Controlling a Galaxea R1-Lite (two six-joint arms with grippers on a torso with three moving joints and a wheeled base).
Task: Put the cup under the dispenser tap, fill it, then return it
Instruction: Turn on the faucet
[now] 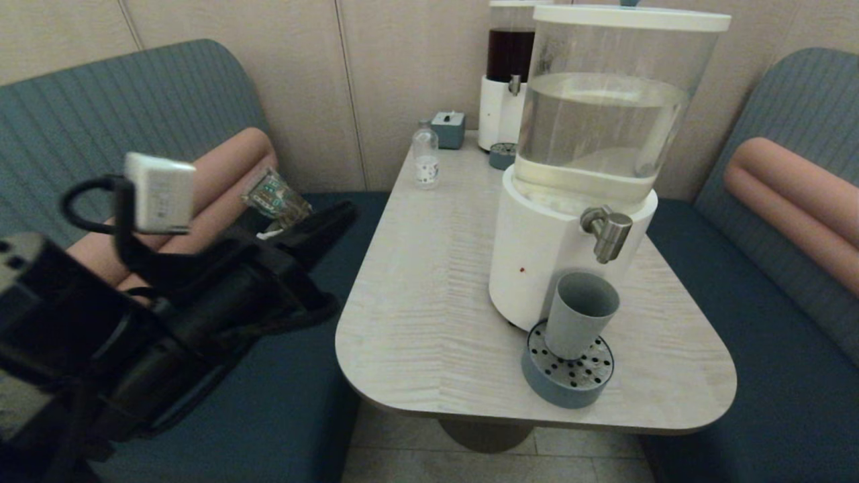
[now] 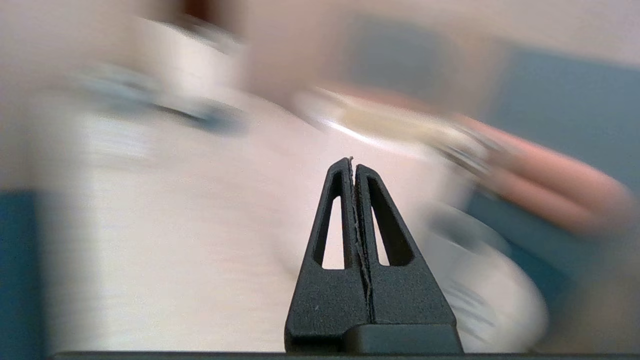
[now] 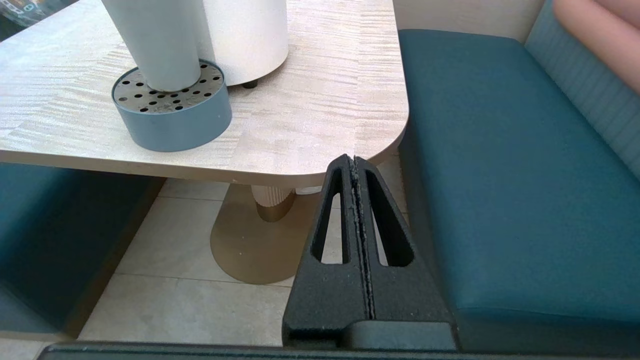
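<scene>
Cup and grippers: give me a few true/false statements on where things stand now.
1. The cup stands upright on the perforated drip tray, below the dispenser tap. True.
2. The left gripper is closed on the cup. False: its fingers are shut on nothing, off the table's left side.
3. The right gripper is shut. True.
4. The small clear bottle lies on its side. False: it stands upright near the table's far edge.
5. The right gripper touches the cup. False: it sits below the table's edge, apart from it.

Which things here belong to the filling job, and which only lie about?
For the job:
cup, on the drip tray
tap above it
left gripper, shut

Lying about:
small bottle
dark-drink dispenser
small grey box
</scene>
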